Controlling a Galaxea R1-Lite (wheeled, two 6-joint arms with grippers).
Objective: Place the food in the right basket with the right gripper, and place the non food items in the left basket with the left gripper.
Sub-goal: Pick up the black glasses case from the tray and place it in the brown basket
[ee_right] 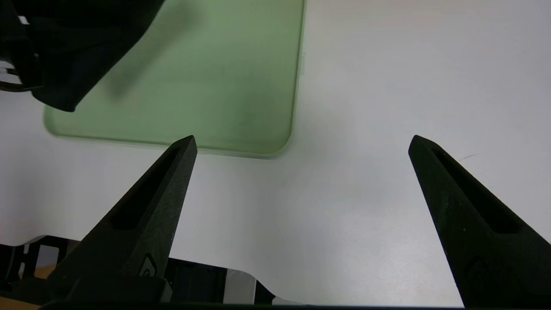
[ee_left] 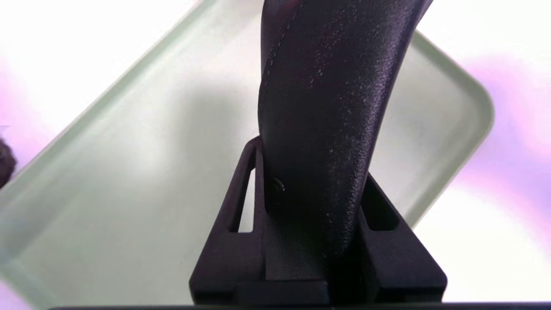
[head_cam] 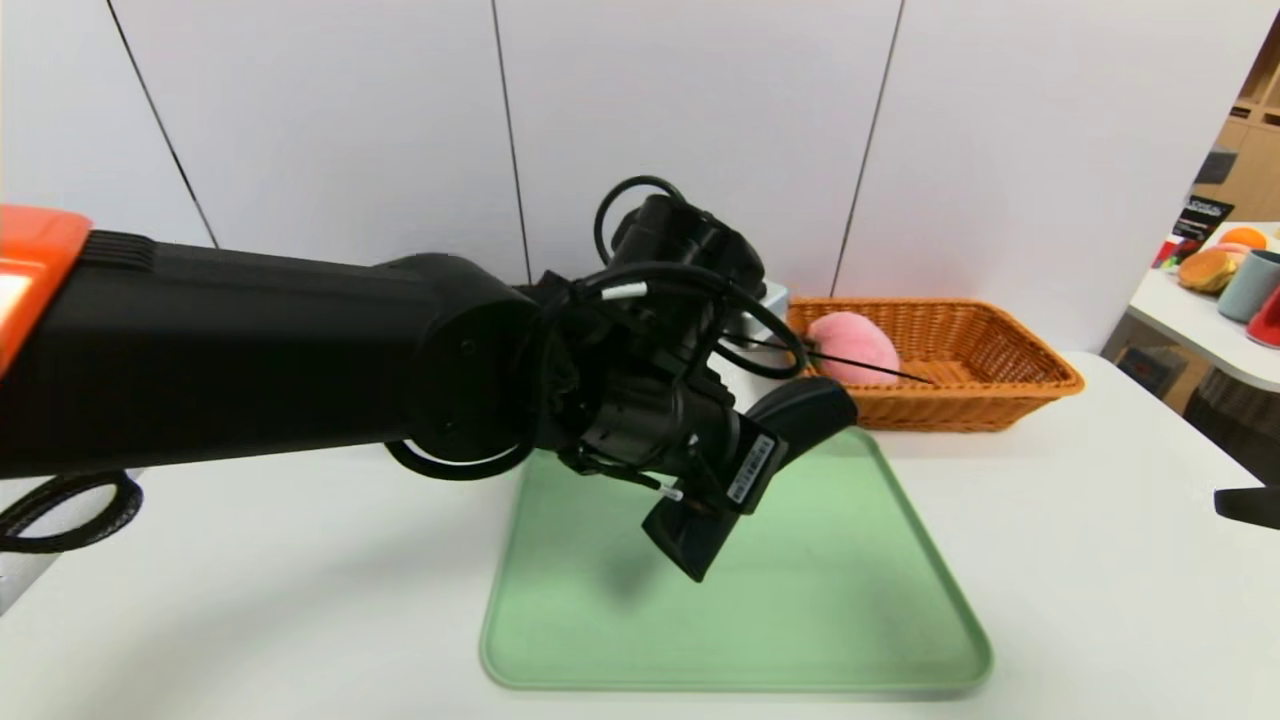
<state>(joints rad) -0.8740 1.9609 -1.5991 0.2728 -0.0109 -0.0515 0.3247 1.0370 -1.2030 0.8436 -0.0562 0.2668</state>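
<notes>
1. The white surface [head_cam: 1100,560] is filling the scene, with a pale green tray [head_cam: 800,640] lying on it at the near centre; nothing is lying on the tray.
2. The left arm [head_cam: 250,350], black with an orange shell, is reaching across from the left and hiding the far left of the surface, so the dark brown basket is barely showing, with just a bit of it at the left edge of the left wrist view.
3. The orange-tan right basket [head_cam: 1000,400] is sitting at the far right, just beyond the tray, and the pink plush peach [head_cam: 850,345] is already resting inside it at its left end.
4. The left claw [head_cam: 745,485] is hanging above the tray, clenching a black pouch [ee_left: 327,107] by one end; the wrist view is showing the pouch wedged between the two fingers and standing out past them.
5. The right claw [ee_right: 301,172] is parked over bare surface near the tray's right near corner, its fingers spread wide and holding nothing.
6. Judging by this, the food step is done and the pouch is being carried; next, the left arm needs swinging left to the dark basket before releasing. The duck toy is not showing.
</notes>
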